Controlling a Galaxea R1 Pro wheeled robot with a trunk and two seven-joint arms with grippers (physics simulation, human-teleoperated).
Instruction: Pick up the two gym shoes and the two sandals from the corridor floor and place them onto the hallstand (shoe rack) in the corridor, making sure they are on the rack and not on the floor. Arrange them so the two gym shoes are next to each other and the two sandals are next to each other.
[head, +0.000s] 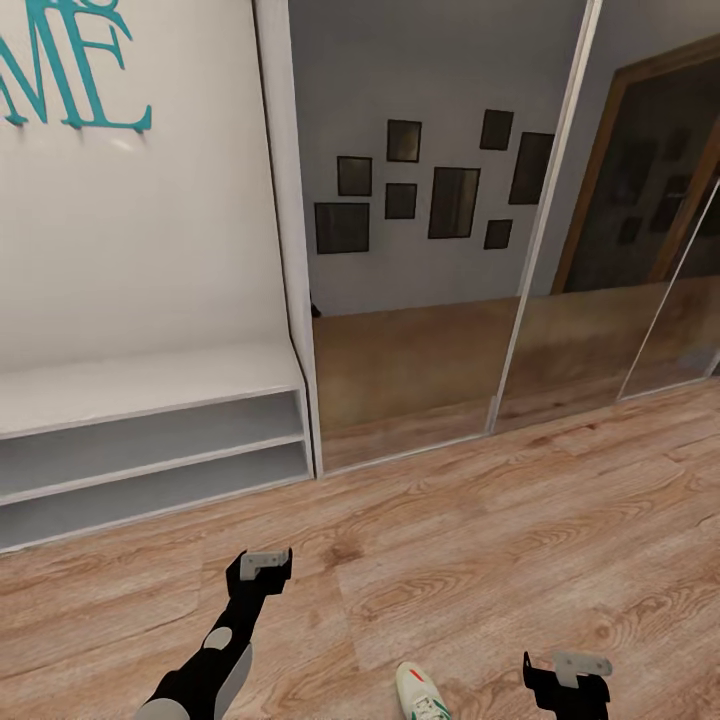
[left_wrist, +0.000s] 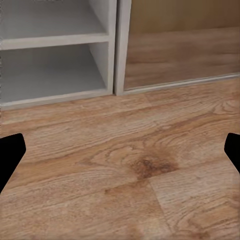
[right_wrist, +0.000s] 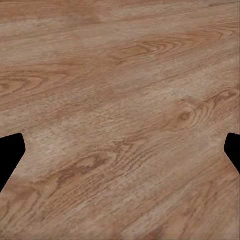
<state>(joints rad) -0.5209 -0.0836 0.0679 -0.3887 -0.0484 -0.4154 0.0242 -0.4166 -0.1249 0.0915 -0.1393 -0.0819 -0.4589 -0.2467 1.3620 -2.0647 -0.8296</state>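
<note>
One gym shoe (head: 420, 695), white with green and red accents, lies on the corridor floor (head: 480, 560) at the bottom edge of the head view, partly cut off. It sits between my two arms, closer to my right gripper (head: 572, 672). That gripper is open and empty over bare planks. My left gripper (head: 265, 566) is also open and empty, low over the floor in front of the low white two-shelf hallstand (head: 150, 440). The other gym shoe and both sandals are out of view.
The white hallstand (left_wrist: 55, 65) stands against the left wall under teal letters (head: 70, 70), with both shelf rows bare. Mirrored sliding doors (head: 430, 250) run along the back, reflecting the floor and framed pictures. Wood planks stretch to the right.
</note>
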